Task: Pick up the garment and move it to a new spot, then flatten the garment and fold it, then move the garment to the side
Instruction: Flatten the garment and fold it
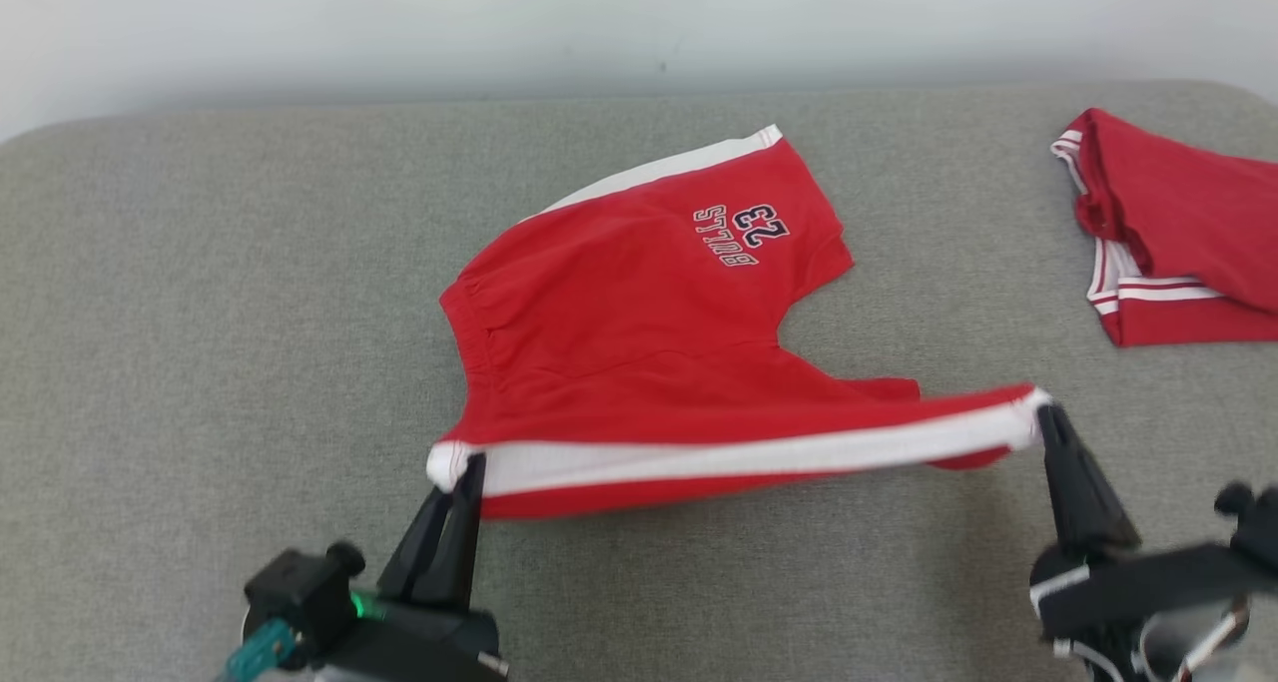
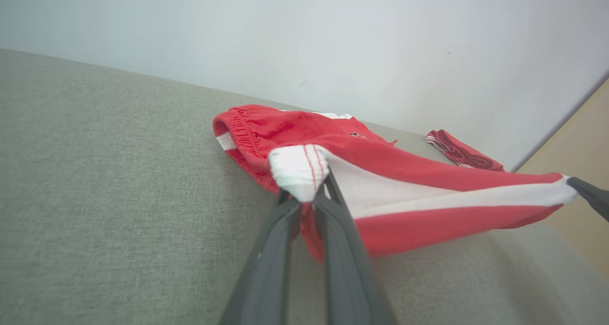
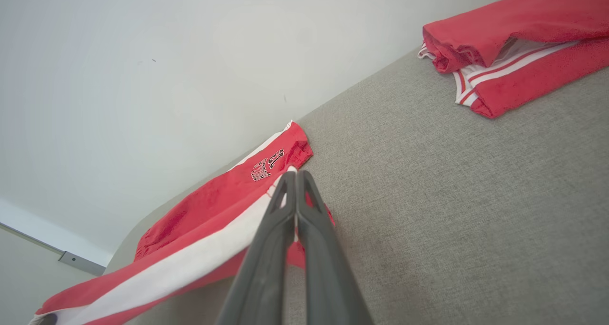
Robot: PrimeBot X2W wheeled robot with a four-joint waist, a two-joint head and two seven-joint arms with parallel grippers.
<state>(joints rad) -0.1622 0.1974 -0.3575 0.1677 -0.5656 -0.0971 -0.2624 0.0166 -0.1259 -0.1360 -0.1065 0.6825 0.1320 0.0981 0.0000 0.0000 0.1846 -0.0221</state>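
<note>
two dark pincers rise from the near edge of the grey cloth-covered desk, one on each side. the left pincer is clenched on the white-trimmed waistband corner of the red basketball shorts, where its wrist view shows the cloth bunched over the fingertips. the right pincer is shut tight on the hem end of the same white side stripe. that stripe runs taut between them and is lifted off the desk, with a shadow beneath it. holding both ends of one side seam likely keeps the near leg stretched straight, so it can be drawn flat or laid over the other leg as a fold. the shorts sit around the middle of the desk, the far leg, with its "23 bulls" print, resting on the cloth and the near leg raised toward the near edge. counted: two pincers, both gripping the one pair of shorts, and one other red garment with white trim, lying folded at the right edge, well apart, probably kept clear of the working area.
</note>
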